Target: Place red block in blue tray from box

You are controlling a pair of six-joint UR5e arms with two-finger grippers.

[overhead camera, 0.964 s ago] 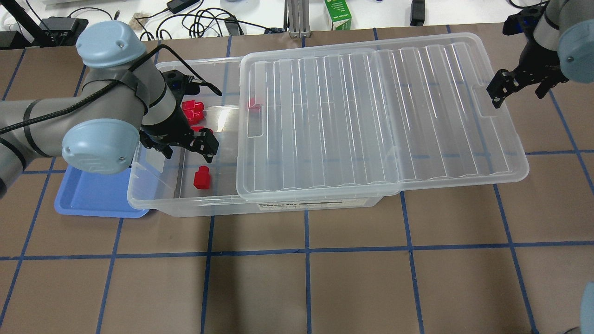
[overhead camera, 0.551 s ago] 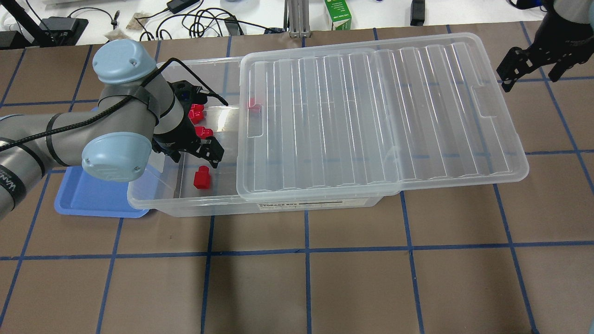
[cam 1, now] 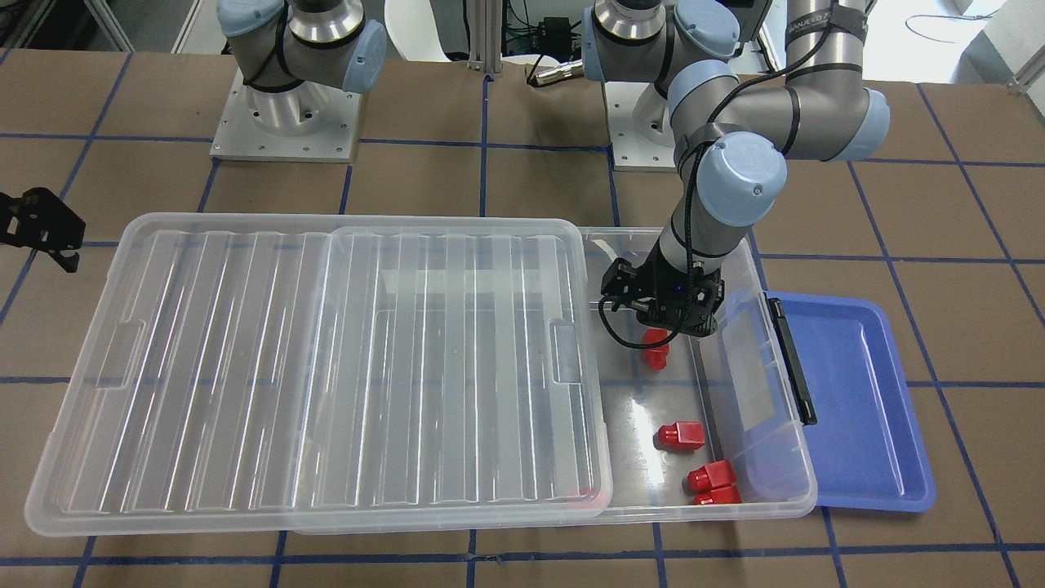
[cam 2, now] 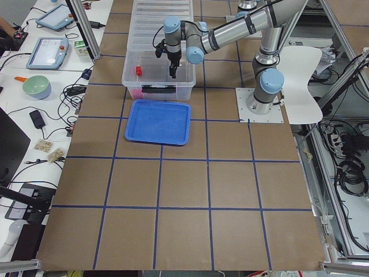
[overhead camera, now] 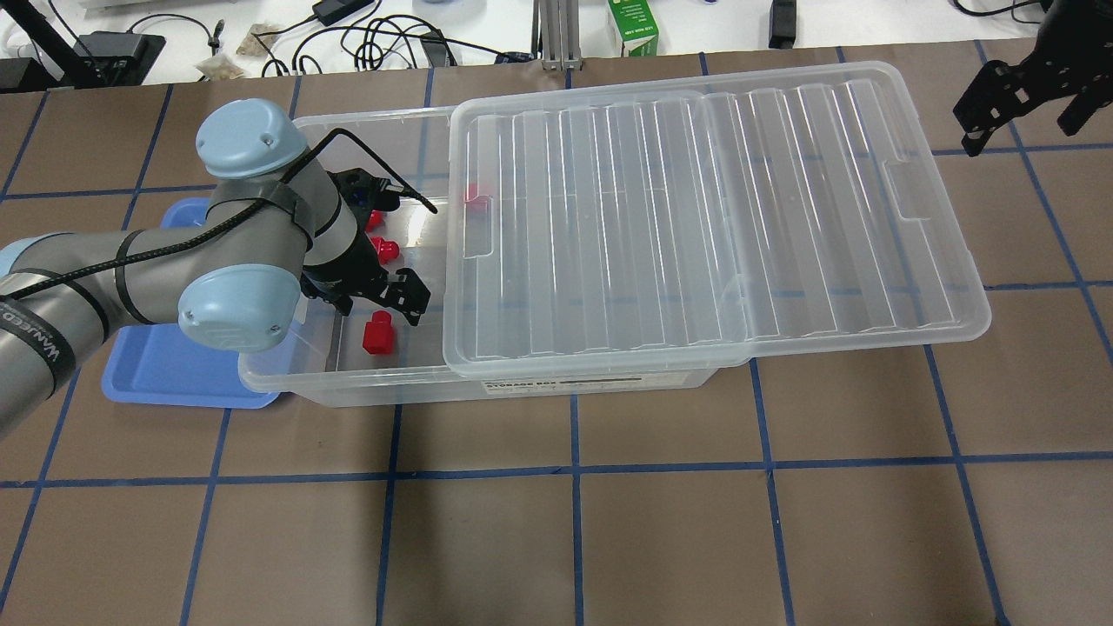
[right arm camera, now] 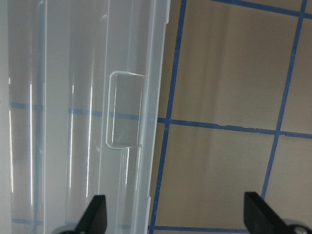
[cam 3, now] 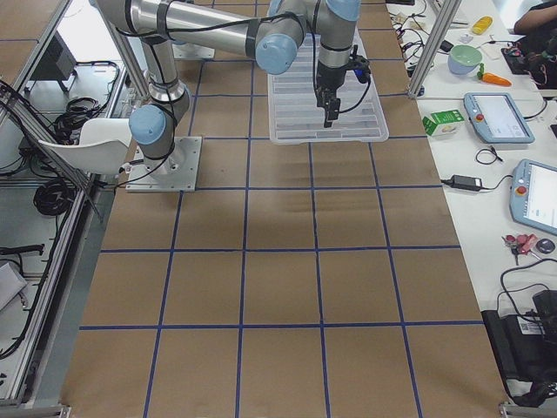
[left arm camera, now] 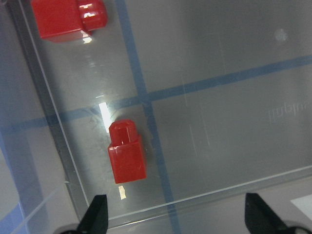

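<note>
The clear box [overhead camera: 304, 376] lies with its ribbed lid [overhead camera: 696, 217] slid to the right, so its left end is uncovered. Several red blocks lie in that open end. One red block [overhead camera: 377, 333] sits near the front wall, and it also shows in the left wrist view [left arm camera: 126, 153] and the front view [cam 1: 655, 349]. My left gripper [overhead camera: 383, 302] is open and empty inside the box, just above and behind this block. The blue tray [overhead camera: 174, 369] lies left of the box, partly under my left arm. My right gripper [overhead camera: 1022, 130] is open and empty past the lid's far right corner.
Other red blocks [cam 1: 680, 435] [cam 1: 712, 474] lie further along the box floor, and one [overhead camera: 474, 196] is partly under the lid's edge. The box's black latch [cam 1: 790, 359] faces the tray. Cables and a green carton [overhead camera: 633, 26] sit beyond the table's far edge.
My left gripper has moved down, close over the single red block. My right gripper has moved mostly up, away from the lid.
</note>
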